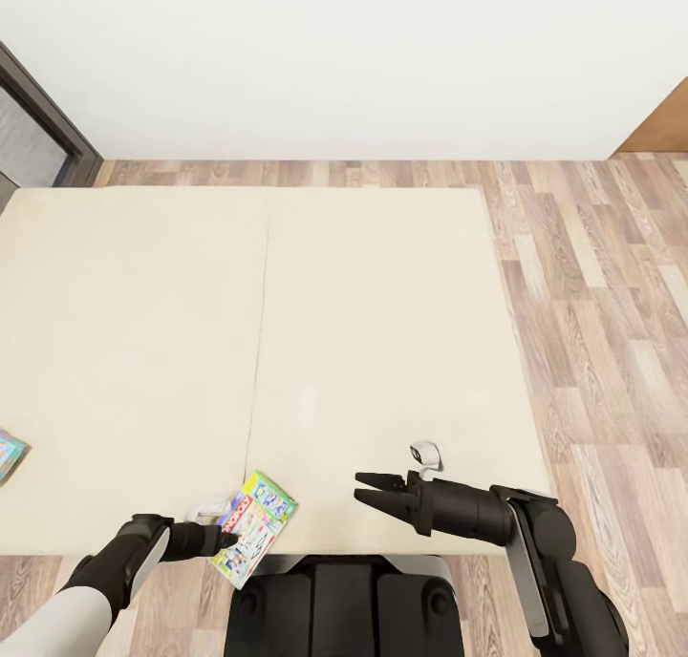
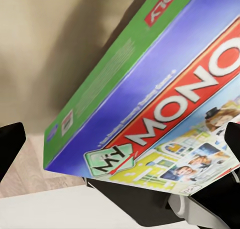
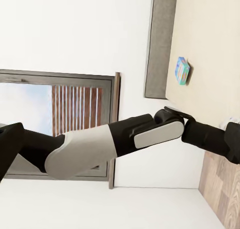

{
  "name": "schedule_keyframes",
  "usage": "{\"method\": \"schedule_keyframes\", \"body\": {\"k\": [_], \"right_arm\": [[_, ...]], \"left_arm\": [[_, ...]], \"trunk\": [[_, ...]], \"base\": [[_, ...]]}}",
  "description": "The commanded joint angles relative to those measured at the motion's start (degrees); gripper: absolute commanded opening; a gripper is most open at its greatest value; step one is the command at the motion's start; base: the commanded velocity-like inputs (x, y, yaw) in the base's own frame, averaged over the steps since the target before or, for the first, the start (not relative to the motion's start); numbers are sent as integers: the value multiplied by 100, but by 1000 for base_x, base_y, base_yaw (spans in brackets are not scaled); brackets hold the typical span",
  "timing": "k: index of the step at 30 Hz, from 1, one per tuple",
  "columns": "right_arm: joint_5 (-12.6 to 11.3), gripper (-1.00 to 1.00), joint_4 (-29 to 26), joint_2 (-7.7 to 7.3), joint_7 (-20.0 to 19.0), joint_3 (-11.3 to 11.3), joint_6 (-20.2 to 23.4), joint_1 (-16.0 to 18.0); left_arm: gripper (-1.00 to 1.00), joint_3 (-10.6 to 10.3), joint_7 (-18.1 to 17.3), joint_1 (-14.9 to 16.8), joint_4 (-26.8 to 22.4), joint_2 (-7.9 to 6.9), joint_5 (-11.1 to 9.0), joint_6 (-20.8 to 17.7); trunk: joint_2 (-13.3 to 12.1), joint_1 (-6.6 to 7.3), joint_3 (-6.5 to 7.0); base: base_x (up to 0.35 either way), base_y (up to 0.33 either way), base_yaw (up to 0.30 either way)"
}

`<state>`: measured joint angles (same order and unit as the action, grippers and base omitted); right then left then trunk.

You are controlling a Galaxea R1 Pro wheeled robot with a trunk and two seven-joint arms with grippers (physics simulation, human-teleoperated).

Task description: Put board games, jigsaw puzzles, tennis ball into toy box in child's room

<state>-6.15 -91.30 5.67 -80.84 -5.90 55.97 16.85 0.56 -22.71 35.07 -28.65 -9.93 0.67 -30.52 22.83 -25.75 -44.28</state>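
Monopoly board game sits low and left of centre in the head view, at the bed's near edge — left gripper open over its edge. Right gripper, lower centre, fingers released, hovering. Second board game lies far left.
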Motion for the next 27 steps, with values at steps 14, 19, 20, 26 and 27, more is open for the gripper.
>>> {"method": "schedule_keyframes", "body": {"k": [14,19,20,26,27], "right_arm": [[0,100,-2,5,-28,-8,44,2],[0,100,-2,5,-28,-8,45,2],[0,100,-2,5,-28,-8,45,2],[0,100,-2,5,-28,-8,45,2],[0,100,-2,5,-28,-8,45,2]], "left_arm": [[100,5,-23,0,-9,74,16,-14],[100,-2,-23,0,-9,83,20,-9],[100,1,-23,0,-9,85,19,-8],[100,1,-23,0,-9,87,13,-10],[100,2,-23,0,-9,87,13,-12]], "trunk": [[9,-3,-8],[9,-3,-8],[9,-3,-8],[9,-3,-8],[9,-3,-8]], "base": [[0,-64,0],[0,-23,0],[0,-6,0],[-3,-17,0],[-56,-140,0]]}}
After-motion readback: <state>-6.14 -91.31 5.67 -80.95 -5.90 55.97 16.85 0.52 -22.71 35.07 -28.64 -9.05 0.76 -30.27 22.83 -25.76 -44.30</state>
